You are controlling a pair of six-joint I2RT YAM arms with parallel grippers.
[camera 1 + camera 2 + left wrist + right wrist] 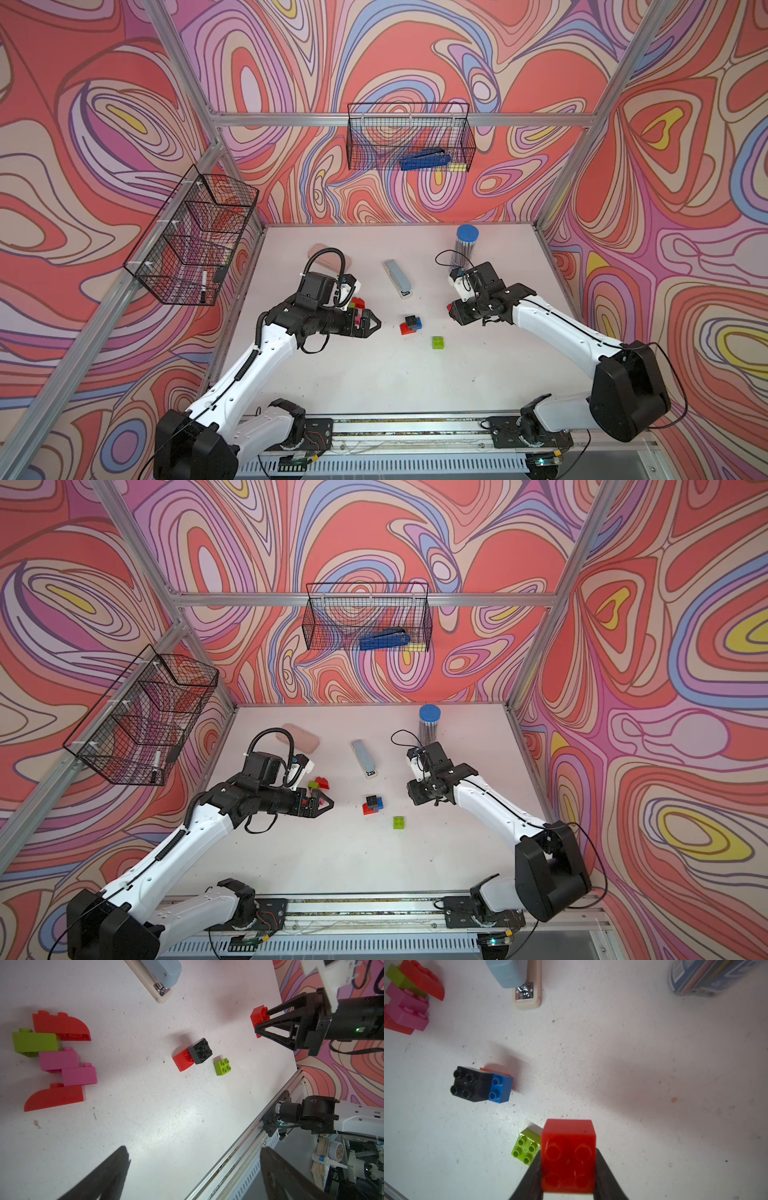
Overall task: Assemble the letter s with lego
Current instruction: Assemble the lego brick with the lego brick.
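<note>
bright, even overhead light; soft shadows on white table, faint sheen; red brick near lens blurred; edges bowed.

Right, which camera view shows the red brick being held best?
The right wrist view: the red brick fills the foreground between the jaws. The left wrist view shows it small, side-on; in a top view, barely a sliver.

Left claw wide open; right claw tight around red brick.
</note>
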